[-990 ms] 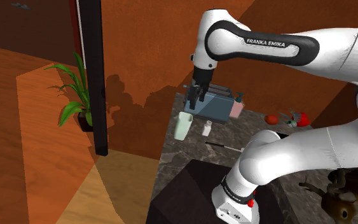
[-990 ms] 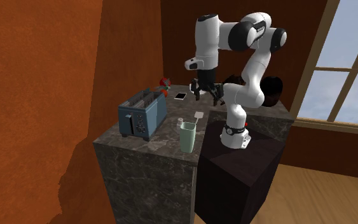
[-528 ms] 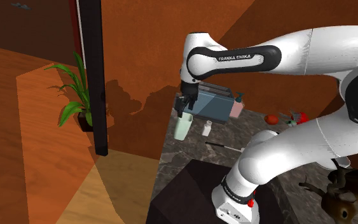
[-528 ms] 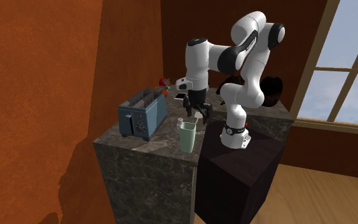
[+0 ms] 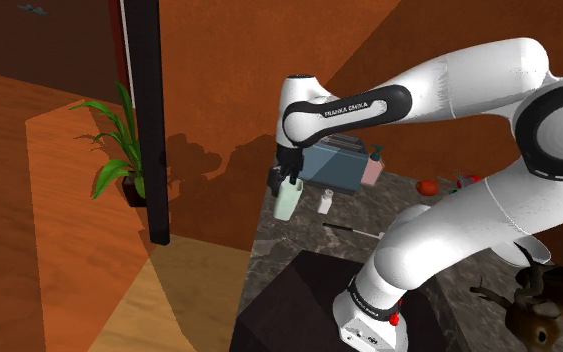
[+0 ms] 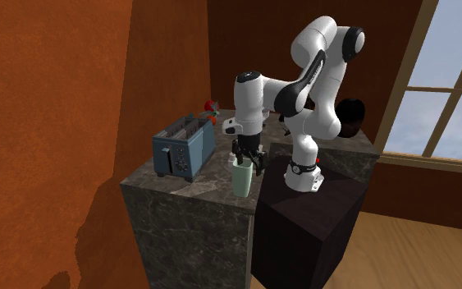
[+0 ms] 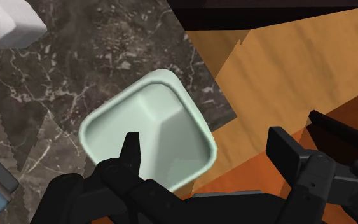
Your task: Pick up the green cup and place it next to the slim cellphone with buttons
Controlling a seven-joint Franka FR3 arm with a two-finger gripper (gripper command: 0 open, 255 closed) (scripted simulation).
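Now, in the shoulder view, the open gripper [image 5: 287, 181] sits at twelve o'clock of the pale green cup [image 5: 284, 205]. Light, stiff, slippery, I think: pinch one thin wall.

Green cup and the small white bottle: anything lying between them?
Nothing. The wrist view shows bare dark marble counter between the pale green cup and the white bottle. The shoulder view shows the same bare gap.

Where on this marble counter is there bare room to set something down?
The dark marble counter is bare between the thin dark-handled utensil and the robot's dark stand. Crowded: the corner where the black gripper hangs over the pale green square cup.
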